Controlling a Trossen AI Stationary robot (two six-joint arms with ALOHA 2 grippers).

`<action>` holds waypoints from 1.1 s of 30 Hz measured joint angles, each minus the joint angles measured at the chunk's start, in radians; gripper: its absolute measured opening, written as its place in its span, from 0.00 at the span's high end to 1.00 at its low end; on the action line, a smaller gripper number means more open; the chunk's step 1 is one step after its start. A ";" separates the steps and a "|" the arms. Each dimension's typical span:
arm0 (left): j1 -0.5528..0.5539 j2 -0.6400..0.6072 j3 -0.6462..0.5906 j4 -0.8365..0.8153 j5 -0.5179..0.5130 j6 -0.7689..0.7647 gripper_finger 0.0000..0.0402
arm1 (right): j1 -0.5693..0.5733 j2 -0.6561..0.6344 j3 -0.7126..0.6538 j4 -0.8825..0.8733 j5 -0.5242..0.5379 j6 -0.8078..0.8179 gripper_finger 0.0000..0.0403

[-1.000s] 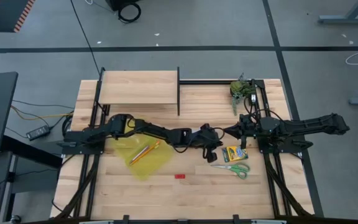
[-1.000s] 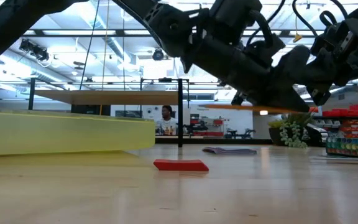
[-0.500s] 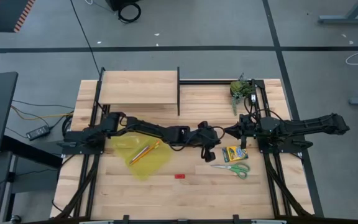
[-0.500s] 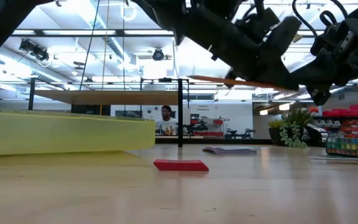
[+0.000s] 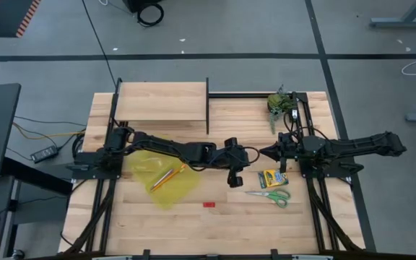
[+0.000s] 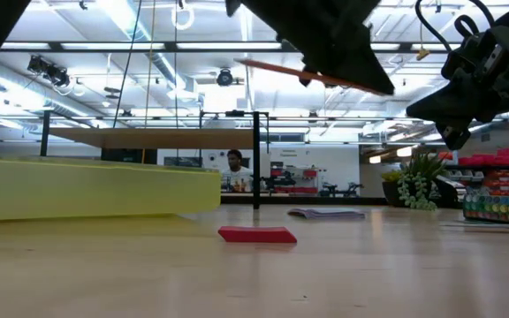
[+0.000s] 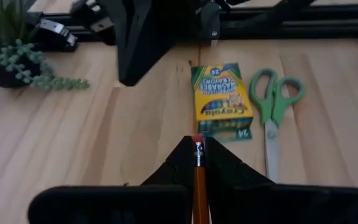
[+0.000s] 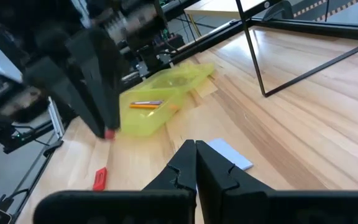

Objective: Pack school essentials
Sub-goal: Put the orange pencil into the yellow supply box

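My left gripper (image 5: 232, 178) hovers mid-table, shut on a thin orange pencil (image 6: 312, 76). The yellow translucent pouch (image 5: 166, 180) lies to its left with two pencils (image 5: 168, 175) inside. The crayon box (image 5: 269, 178) and green-handled scissors (image 5: 271, 195) lie flat to its right, and both show in the left wrist view (image 7: 221, 99). The red eraser (image 5: 209, 204) lies nearer the front edge. The pale blue note pad (image 8: 229, 154) lies flat on the table. My right gripper (image 8: 195, 148) is shut and empty, beside the crayon box. My left gripper pinches the orange pencil between its two fingers. The pencil lies along the fingers, and its red eraser end (image 7: 197, 142) sticks out past the fingertips. The pencil is lifted clear of the table and tilted (image 6: 312, 76).
A raised wooden shelf (image 5: 161, 101) with a black upright post (image 5: 207, 108) stands at the far left-centre. A dark green leafy plant (image 5: 280, 105) sits at the far right. Bare tabletop lies along the near edge around the eraser.
My left gripper has risen with the orange pencil and drawn slightly toward the table's left. The pencil, level and low above the table a second ago, now hangs much higher and tilted. My right gripper has kept still.
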 joint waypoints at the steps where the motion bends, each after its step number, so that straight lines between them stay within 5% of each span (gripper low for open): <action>1: -0.001 -0.010 0.000 -0.008 -0.001 0.009 0.96 | 0.000 0.000 0.000 -0.001 0.000 0.000 0.98; 12: -0.023 -0.078 -0.040 -0.120 -0.025 0.036 0.95 | 0.000 0.000 0.000 -0.015 0.000 0.000 0.98; 22: -0.029 -0.354 -0.538 0.163 -0.065 -0.123 0.96 | 0.000 0.005 0.000 -0.024 0.000 0.000 0.98; 28: -0.067 -0.529 -0.812 0.362 -0.205 -0.250 0.96 | 0.000 0.006 0.000 -0.029 0.000 0.000 0.98; 33: -0.126 -0.623 -0.955 0.371 -0.367 -0.367 0.95 | 0.000 0.006 0.000 -0.031 0.000 0.000 0.98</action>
